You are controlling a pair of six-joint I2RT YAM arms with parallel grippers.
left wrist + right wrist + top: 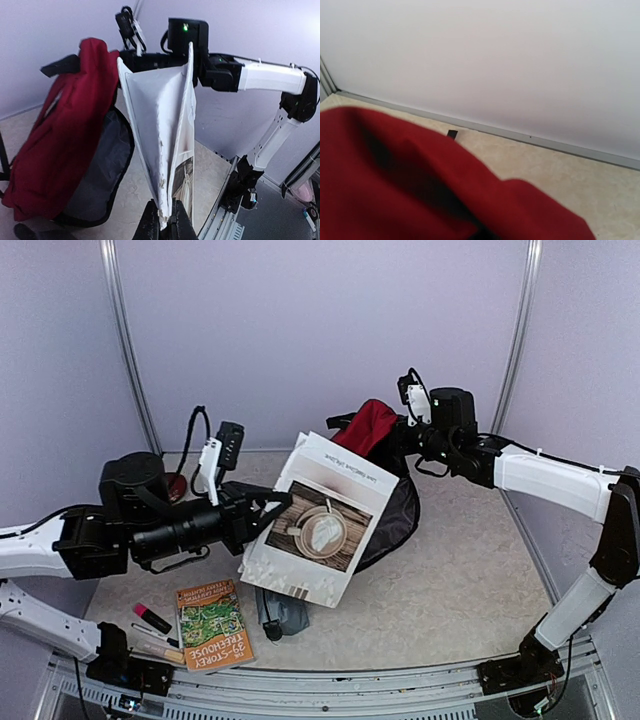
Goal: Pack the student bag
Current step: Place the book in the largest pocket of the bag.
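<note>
- left fingers [165, 220] pinch the thin white book [320, 520] by its side edge.
- right fingers [400, 435] clenched on the soft red student bag [372, 423], holding its top up beside the book.

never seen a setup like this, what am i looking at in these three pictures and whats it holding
These are two robot arms bolted to a table, each ending in a two-finger gripper. One picture comes from a fixed camera above and behind the arms; the other two come from small cameras on the wrists.

The left gripper is shut on a white booklet with a coffee-cup photo, held up in the air. The left wrist view shows that booklet edge-on. The right gripper is shut on the top of the dark red student bag, holding its mouth up; its wrist view is mostly blurred red fabric.

On the table lie a colourful book, a pink marker and a grey pouch.
</note>
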